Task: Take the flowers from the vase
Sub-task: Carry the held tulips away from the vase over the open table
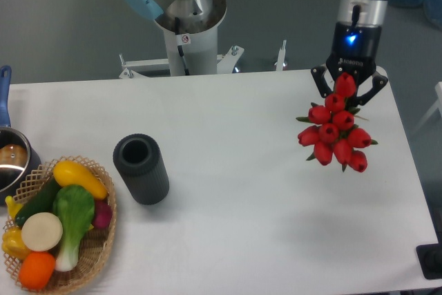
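Already clear of the vase point(141, 169), we note: the flowers point(335, 131) hang in the claw point(349, 90), well apart from the vase toward the tabletop's point(228, 226) far right side, above its surface. We see the claw's two dark fingers point(320, 81) straddling the bunch at its top, clamped on it; the stems themselves are hidden. Relative to the claw, the bunch trails toward the camera, its long axis running from the claw to the lowest bud, roughly upright in view. We judge the pick essentially done. The vase stands upright and empty beside the woven basket point(97, 250).
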